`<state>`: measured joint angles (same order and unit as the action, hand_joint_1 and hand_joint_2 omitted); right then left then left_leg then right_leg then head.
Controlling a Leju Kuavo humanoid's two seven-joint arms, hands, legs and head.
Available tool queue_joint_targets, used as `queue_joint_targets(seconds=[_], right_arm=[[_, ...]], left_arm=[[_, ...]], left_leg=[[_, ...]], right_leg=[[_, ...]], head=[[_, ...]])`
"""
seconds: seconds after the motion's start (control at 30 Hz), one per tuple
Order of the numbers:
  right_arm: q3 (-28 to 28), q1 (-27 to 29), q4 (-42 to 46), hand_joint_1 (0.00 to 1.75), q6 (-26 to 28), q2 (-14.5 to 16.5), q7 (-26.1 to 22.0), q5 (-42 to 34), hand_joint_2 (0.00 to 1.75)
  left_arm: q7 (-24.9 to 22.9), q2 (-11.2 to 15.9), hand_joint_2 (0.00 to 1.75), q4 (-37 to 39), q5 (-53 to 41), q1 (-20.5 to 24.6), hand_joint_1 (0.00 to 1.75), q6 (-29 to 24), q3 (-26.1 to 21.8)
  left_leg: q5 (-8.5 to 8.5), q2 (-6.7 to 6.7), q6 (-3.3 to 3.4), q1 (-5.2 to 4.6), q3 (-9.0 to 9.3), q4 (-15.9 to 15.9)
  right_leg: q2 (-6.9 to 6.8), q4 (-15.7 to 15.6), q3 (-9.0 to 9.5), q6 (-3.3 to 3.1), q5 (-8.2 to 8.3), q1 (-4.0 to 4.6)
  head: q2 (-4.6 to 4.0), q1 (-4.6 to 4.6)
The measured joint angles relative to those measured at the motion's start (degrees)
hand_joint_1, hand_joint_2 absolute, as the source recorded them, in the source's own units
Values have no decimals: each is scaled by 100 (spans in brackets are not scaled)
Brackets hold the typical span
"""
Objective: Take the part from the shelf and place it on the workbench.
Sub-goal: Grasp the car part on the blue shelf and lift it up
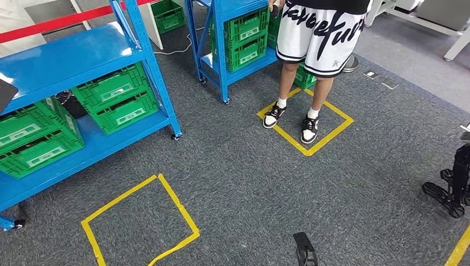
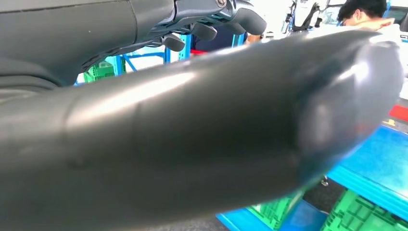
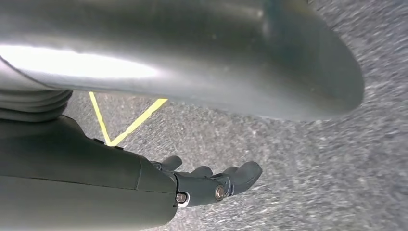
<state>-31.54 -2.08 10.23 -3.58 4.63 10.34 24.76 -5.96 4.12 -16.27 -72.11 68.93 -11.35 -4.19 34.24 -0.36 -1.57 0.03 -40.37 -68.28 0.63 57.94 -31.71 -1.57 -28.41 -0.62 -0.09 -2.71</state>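
The part itself can't be picked out from here, what can be made out on the blue shelf (image 1: 66,55) at the left is a set of green crates (image 1: 116,97), stacked in pairs on its lower level, and their contents can't be made out. A second blue shelf (image 1: 221,33) stands further back, more green crates (image 1: 244,39) on it, also stacked. Over to the left hand (image 2: 192,120): the wrist camera is right up against the thick grey thumb, and above it the dark fingers (image 2: 204,31) reach out loosely apart with nothing in them, blue shelving and green crates blurred behind. The right hand (image 3: 159,180) hangs over the carpet, its fingers (image 3: 245,173) stretched out side by side, slightly bent, holding nothing, a line of yellow tape (image 3: 130,125) on the floor beyond. Down on the grey carpet floor (image 1: 249,177), a yellow tape square (image 1: 138,221) lies in front of the near shelf. A second yellow square (image 1: 332,130) sits just beside the far shelf, and a person (image 1: 316,33) in white patterned shorts stands in it, black-and-white shoes inside the tape. A red strip (image 1: 55,22) runs across the top left corner, behind the near shelf.
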Motion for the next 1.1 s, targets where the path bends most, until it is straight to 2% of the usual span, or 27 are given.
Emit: queue_joint_targets(seconds=[0.07,0.1,0.13,0.2,0.23,0.3,0.37,0.4,0.43,0.47,0.5,0.53,0.57,0.6,0.63,0.7,0.77,0.83,0.87,0.9,0.93,0.97,1.0,1.07,1.1], right_arm=[[0,-7,-5,0,-3,2,0,3,0],[-1,-12,-8,0,-6,3,0,5,0],[-1,-16,-11,0,-11,4,0,8,0],[-2,-33,-11,0,-19,4,-2,15,0],[-2,-43,-11,0,-22,5,-4,19,0],[-2,-59,-11,0,-29,10,-4,26,0],[-2,-58,-11,0,-33,13,-2,26,0],[-2,-55,-11,0,-33,11,0,26,0],[-2,-54,-11,0,-33,10,0,26,0],[-2,-53,-11,0,-33,10,0,26,0],[-2,-51,-11,0,-33,9,0,26,0],[-2,-48,-11,0,-33,9,-1,26,0],[-2,-48,-11,0,-33,9,-1,26,0],[-2,-49,-12,0,-33,9,-1,26,0],[-2,-49,-13,0,-33,9,-1,26,0],[-2,-51,-13,0,-34,10,-2,26,0],[-3,-54,-13,0,-37,11,-8,24,0],[-5,-55,-13,0,-51,11,-29,9,0],[-7,-49,-13,0,-68,11,-50,1,0],[-9,-40,-13,0,-87,11,-75,-8,0],[-10,-29,-13,0,-109,11,-98,-14,0],[-11,-21,-13,0,-130,11,-114,-18,0],[-13,-18,-13,0,-142,11,-121,-22,0],[-22,-19,-15,0,-152,11,-130,-34,0],[-29,-25,-17,0,-152,12,-137,-42,0]], left_arm=[[-63,53,0,32,-8,-3,0,9,10],[-103,82,0,45,-8,-6,0,17,12],[-136,106,0,54,-8,-5,0,24,14],[-180,152,0,36,-8,8,0,32,17],[-187,172,0,24,-8,20,0,32,18],[-199,204,0,13,-8,28,0,31,19],[-205,217,0,18,-8,4,0,31,19],[-205,218,0,23,-8,-13,0,32,19],[-206,220,0,27,-8,-27,0,32,19],[-206,221,0,30,-8,-35,0,33,19],[-206,223,0,32,-8,-39,0,33,19],[-206,224,0,33,-8,-40,0,33,19],[-206,224,0,35,-8,-39,0,33,19],[-207,226,0,34,-8,-35,0,35,19],[-208,228,0,32,-8,-31,0,37,19],[-209,239,0,19,-8,-24,0,41,20],[-218,252,0,10,-8,-25,0,43,21],[-234,271,0,18,-5,-35,0,44,21],[-237,283,0,25,0,-53,0,44,21],[-235,295,0,31,4,-79,0,43,21],[-229,305,0,36,10,-108,0,40,21],[-220,315,0,38,15,-130,0,36,21],[-211,324,0,40,17,-143,0,32,21],[-199,339,0,46,18,-149,0,28,21],[-198,345,0,52,18,-151,0,26,21]], left_leg=[[-795,13,38,-14,79,700],[-1094,17,65,-30,122,917],[-1245,18,99,-43,144,1022],[-1217,2,175,-47,224,1041],[-1185,-2,214,-36,269,1054],[-1103,-3,281,-20,384,1070],[-992,-11,313,-23,484,1069],[-933,-19,314,-24,541,1065],[-871,-27,309,-23,608,1059],[-805,-34,299,-21,684,1051],[-736,-36,283,-20,764,1043],[-665,-36,263,-20,836,1036],[-597,-42,236,-28,899,1024],[-536,-47,203,-38,942,1025],[-499,-53,166,-48,979,1019],[-483,-59,96,-59,1012,989],[-508,-46,38,-52,883,692],[-376,-28,-8,-33,484,34],[-227,-24,-23,-25,243,-298],[-72,-22,-32,-18,33,-533],[18,-21,-32,-14,-102,-601],[-14,-19,-25,-13,-152,-493],[-193,-18,-10,-13,-116,-213],[-838,-5,43,-28,54,563],[-1070,1,70,-44,134,844]], right_leg=[[8,3,161,36,-151,4],[13,-5,209,67,-212,5],[18,-1,245,99,-249,7],[17,105,224,162,-231,7],[8,299,125,186,-175,7],[-17,948,-300,235,-159,1],[-30,1585,-800,265,-436,0],[-31,1737,-989,275,-589,0],[-33,1726,-1097,279,-648,1],[-35,1535,-1113,276,-562,0],[-38,1195,-1046,267,-341,0],[-45,782,-937,252,-16,0],[-53,439,-840,226,237,9],[-57,210,-760,199,414,18],[-59,94,-715,165,499,24],[-54,64,-634,88,472,20],[-48,39,-521,9,427,3],[-35,23,-398,-39,341,-5],[-28,20,-342,-47,286,-5],[-21,20,-278,-47,228,-5],[-15,20,-205,-43,167,-4],[-11,20,-122,-37,101,-3],[-8,20,-32,-30,33,0],[-7,24,118,-4,-107,8],[-4,23,173,22,-169,13]], head=[[0,18],[0,32],[0,41],[0,36],[0,26],[0,13],[0,-2],[0,-7],[0,-13],[0,-17],[0,-19],[0,-19],[0,-16],[0,-11],[0,-8],[0,-6],[0,3],[0,16],[0,18],[0,19],[0,18],[0,19],[0,19],[0,26],[0,33]])
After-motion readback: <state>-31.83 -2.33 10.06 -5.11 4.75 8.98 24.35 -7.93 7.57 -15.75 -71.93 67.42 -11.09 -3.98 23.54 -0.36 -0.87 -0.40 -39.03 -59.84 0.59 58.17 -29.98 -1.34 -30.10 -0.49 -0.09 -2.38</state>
